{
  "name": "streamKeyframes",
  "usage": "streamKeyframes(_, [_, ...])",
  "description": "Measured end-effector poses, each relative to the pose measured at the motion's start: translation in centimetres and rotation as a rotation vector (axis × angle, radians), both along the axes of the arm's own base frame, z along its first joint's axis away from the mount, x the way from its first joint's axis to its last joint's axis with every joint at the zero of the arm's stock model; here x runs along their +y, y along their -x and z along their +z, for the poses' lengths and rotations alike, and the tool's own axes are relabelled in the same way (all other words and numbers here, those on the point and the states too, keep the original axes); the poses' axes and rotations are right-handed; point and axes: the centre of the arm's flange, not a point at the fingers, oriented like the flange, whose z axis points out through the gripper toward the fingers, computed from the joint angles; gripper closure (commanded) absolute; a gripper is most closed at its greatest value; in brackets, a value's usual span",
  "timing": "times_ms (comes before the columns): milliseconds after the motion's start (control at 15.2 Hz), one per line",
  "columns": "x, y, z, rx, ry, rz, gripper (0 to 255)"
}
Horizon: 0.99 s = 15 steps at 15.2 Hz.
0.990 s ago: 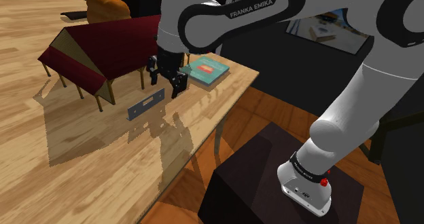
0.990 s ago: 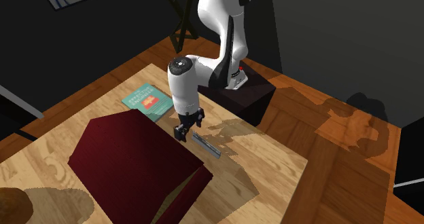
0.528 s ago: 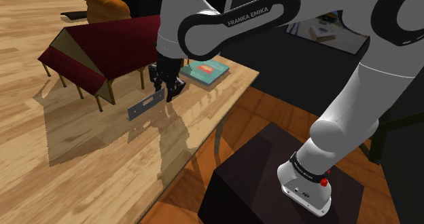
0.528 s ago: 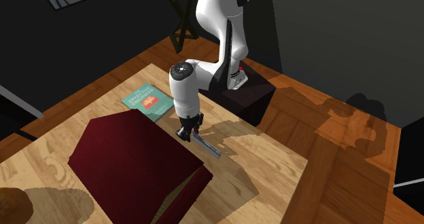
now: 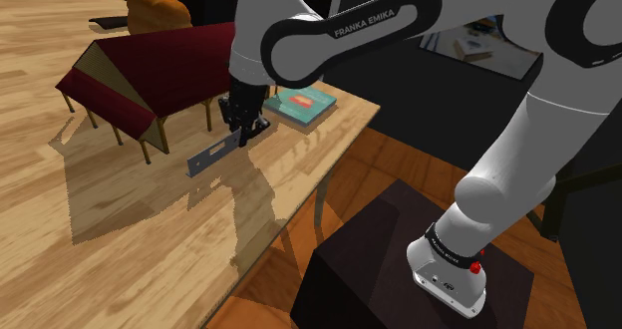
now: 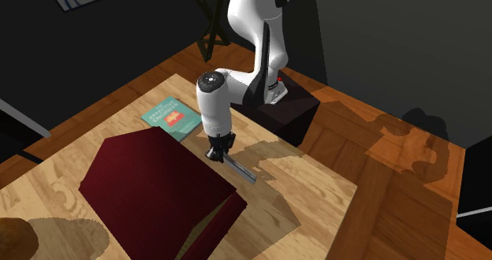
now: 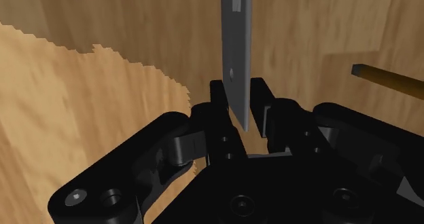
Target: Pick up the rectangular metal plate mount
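The plate mount (image 5: 213, 155) is a thin grey rectangular strip with small holes, standing on its long edge on the wooden table (image 5: 150, 217). My black gripper (image 5: 243, 130) is down at the strip's end nearest the teal book, nearly closed around it but not yet gripping it. In the wrist view the plate (image 7: 236, 46) runs straight away from the hand, and the fingers (image 7: 217, 100) stand either side of its near end, with a gap still showing. In the second exterior view the gripper (image 6: 218, 152) sits over the upper end of the plate (image 6: 241, 169), just beside the dark red roof.
A dark red roofed model on thin brown legs (image 5: 140, 73) stands close behind the plate; one leg (image 7: 391, 81) appears in the wrist view. A teal book (image 5: 304, 103) lies by the table's corner. A brown lump (image 5: 157, 10) sits farther back. The table edge (image 5: 299, 202) is near.
The gripper came down from just above the plate's end and its open fingers have been closing around the plate but do not grip it yet. The plate has stayed on the table.
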Motion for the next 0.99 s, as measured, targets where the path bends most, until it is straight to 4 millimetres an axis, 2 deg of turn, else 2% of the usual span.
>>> streamKeyframes(990, [-0.3,-0.1,7.3,0.002,-0.001,-0.002,255])
